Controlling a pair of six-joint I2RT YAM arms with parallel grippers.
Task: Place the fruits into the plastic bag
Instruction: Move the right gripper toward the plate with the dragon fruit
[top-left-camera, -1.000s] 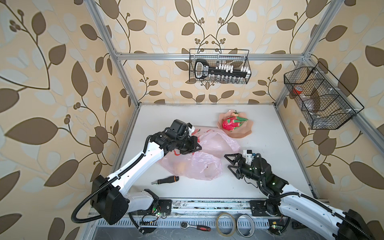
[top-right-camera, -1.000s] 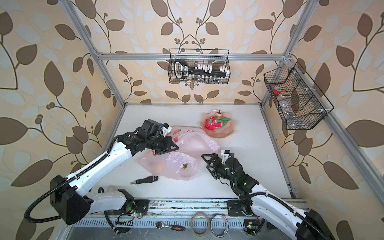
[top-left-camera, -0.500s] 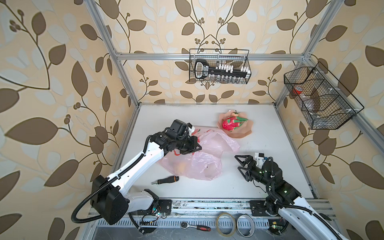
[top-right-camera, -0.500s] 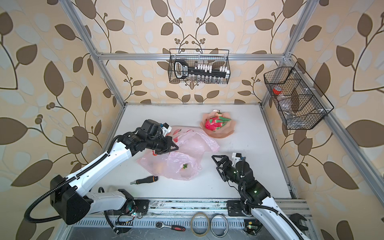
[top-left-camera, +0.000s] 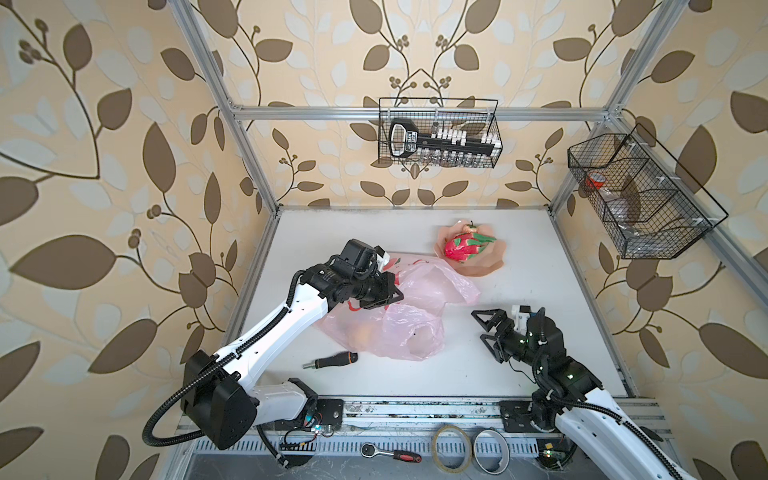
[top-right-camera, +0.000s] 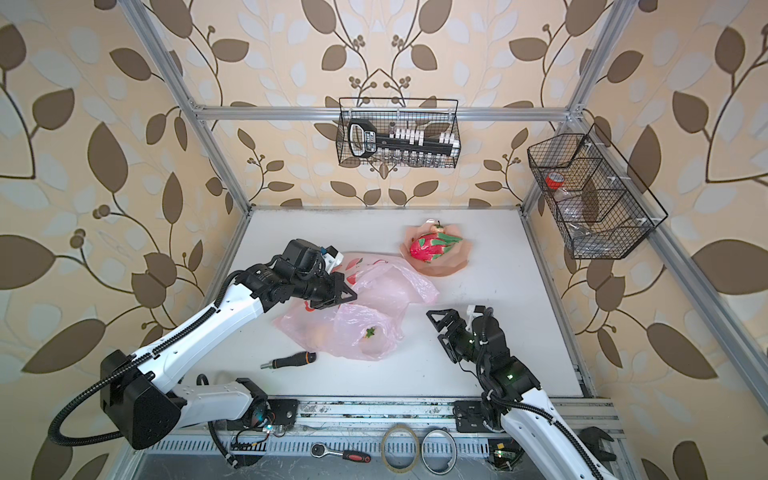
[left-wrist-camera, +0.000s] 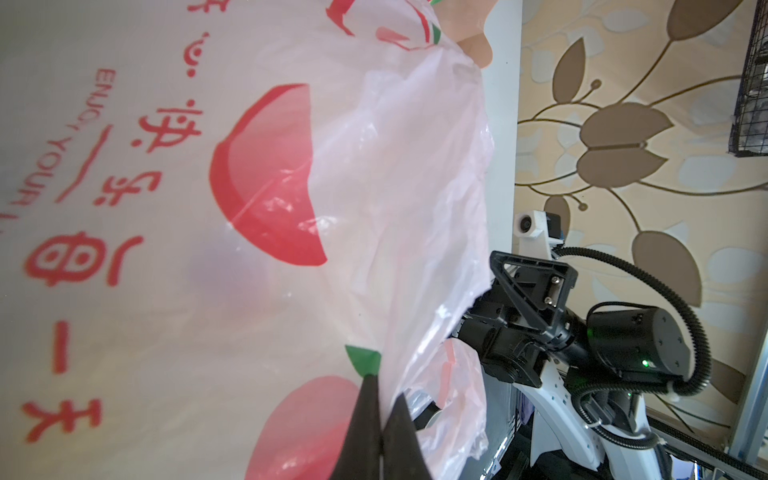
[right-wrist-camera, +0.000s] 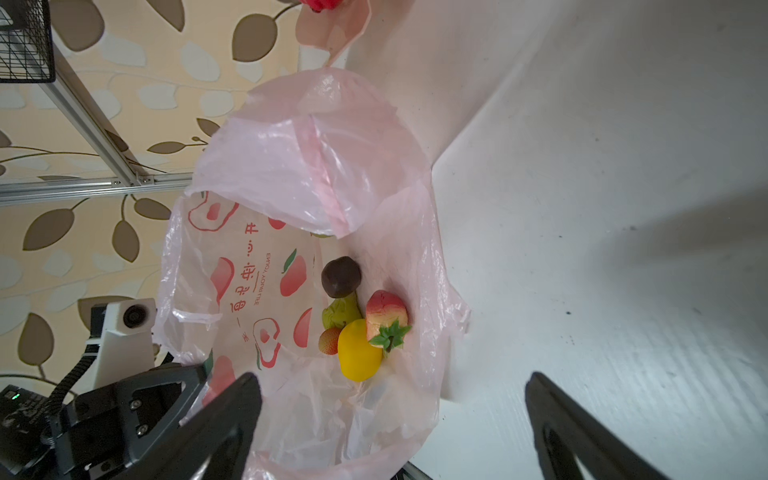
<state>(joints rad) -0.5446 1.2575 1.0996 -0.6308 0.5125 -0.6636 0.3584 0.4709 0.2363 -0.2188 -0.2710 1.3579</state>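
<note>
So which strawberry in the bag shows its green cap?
The larger strawberry, lying against the lemon inside the plastic bag; the smaller strawberry on the lemon's other side shows no cap.

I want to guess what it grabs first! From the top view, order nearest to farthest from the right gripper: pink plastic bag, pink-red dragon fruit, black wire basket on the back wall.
From the right gripper:
1. Pink plastic bag, beside it, in the middle.
2. Pink-red dragon fruit, on the peach plate farther back.
3. Black wire basket, on the back wall.
</note>
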